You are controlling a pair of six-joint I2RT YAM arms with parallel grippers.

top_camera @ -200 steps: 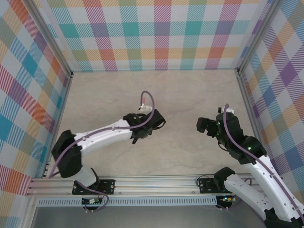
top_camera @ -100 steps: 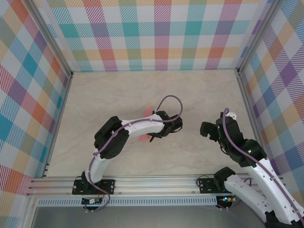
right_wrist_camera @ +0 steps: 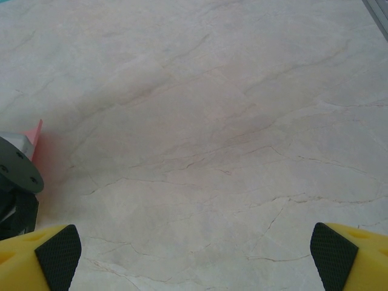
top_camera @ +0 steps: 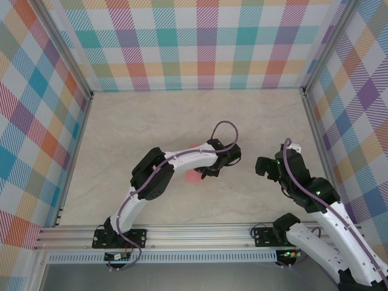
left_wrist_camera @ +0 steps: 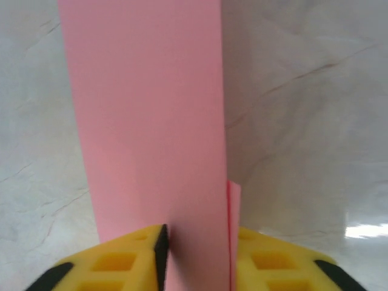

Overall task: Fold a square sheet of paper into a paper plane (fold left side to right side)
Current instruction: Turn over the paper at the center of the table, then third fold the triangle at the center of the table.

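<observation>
The salmon-pink sheet of paper (left_wrist_camera: 145,121) runs as a long folded strip away from my left gripper (left_wrist_camera: 197,254), with a second layer's edge showing at its right side. It lies in the gap between the yellow fingers (left_wrist_camera: 115,264), which stand slightly apart. From above, pink paper (top_camera: 194,176) pokes out on both sides of the left forearm at mid-table, and the left gripper (top_camera: 209,171) is over it. My right gripper (top_camera: 262,165) hovers open to the right of it, holding nothing. A pink corner (right_wrist_camera: 36,134) shows at the left of the right wrist view, well left of the right gripper (right_wrist_camera: 194,257).
The marble-look tabletop (top_camera: 151,121) is walled by checked panels on three sides. An aluminium rail (top_camera: 194,233) with both arm bases runs along the near edge. The left arm's black wrist part (right_wrist_camera: 18,176) sits at the left of the right wrist view.
The left arm has swung right, its elbow folding in towards mid-table. The pink paper has come into sight under it, and the left jaws have parted. The right arm barely moved.
</observation>
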